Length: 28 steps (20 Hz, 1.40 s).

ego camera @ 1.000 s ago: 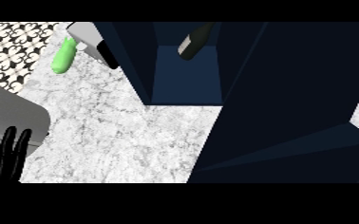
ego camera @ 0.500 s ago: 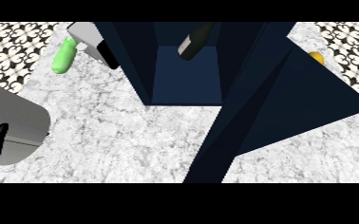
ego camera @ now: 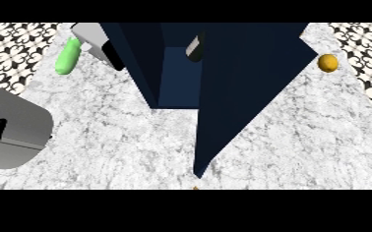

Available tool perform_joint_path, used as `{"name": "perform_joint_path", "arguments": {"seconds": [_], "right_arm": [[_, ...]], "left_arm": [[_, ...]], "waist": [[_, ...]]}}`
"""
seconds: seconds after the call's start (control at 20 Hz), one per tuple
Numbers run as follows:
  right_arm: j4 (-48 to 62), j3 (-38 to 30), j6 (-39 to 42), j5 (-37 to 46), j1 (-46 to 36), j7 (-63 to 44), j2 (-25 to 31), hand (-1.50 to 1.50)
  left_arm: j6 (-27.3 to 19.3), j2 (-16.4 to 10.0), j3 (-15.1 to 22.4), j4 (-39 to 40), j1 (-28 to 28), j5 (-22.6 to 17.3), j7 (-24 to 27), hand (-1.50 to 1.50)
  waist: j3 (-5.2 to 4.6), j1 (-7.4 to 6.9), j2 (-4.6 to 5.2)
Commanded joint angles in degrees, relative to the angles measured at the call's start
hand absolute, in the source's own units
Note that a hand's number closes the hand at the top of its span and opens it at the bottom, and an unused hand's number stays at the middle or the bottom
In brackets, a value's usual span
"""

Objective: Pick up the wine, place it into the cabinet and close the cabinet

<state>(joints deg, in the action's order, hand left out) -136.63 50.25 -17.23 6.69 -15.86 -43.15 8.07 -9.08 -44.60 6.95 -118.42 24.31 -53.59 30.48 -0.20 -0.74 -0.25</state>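
Marble counter (ego camera: 109,147) fills the view, and the navy cabinet (ego camera: 141,64) stands dead centre, its door (ego camera: 247,88) angled part-way open. Low at the left edge sits a grey rounded object (ego camera: 23,136); of the left hand (ego camera: 1,126) only a black sliver shows, so I cannot tell its state, and the right hand is nowhere in view. Up left there's a grey-and-black block (ego camera: 98,48) and, beside it, a green cucumber-shaped item (ego camera: 68,57). The wine bottle (ego camera: 195,46) is inside the cabinet opening, tight by the door's inner face, its long axis running up the view with a slight lean; neck end unclear. Likely glass: rigid, weighty, slick, breakable, best wrapped around mid-body. An orange fruit (ego camera: 328,62) lies far right.
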Motion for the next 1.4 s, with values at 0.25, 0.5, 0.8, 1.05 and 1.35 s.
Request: {"name": "perform_joint_path", "arguments": {"seconds": [0.25, 0.5, 0.8, 1.05, 1.35], "right_arm": [[11.02, -0.67, -9.61, -5.73, -19.31, -2.28, -7.55, 1.50], [20.94, -6.44, -11.59, -13.56, -30.27, 1.93, -7.72, 1.50], [35.87, -13.63, -15.23, -20.78, -46.79, 4.96, -7.98, 1.50], [47.42, -17.09, -9.57, -17.33, -52.14, 10.23, -8.04, 1.50], [59.53, -25.85, -1.91, -18.12, -55.05, 15.57, -7.07, 1.50]], "left_arm": [[1.56, 0.71, 0.20, -0.28, -2.77, -0.84, -3.05, -1.50], [-1.57, 3.24, 1.81, -0.47, -5.20, 0.85, -3.96, -1.50], [-2.68, 5.74, 2.70, 0.98, -4.86, 3.54, -3.66, -1.50], [-1.25, 6.79, 2.10, 1.65, -5.11, 4.24, -3.77, -1.50], [2.27, 6.86, -1.18, 1.89, -2.77, 4.20, -3.72, -1.50]], "waist": [[-0.11, -1.85, 0.31], [0.06, -1.67, 0.52], [0.10, -1.54, 0.44], [0.12, -0.86, 0.39], [0.15, -0.87, 0.40]]}}
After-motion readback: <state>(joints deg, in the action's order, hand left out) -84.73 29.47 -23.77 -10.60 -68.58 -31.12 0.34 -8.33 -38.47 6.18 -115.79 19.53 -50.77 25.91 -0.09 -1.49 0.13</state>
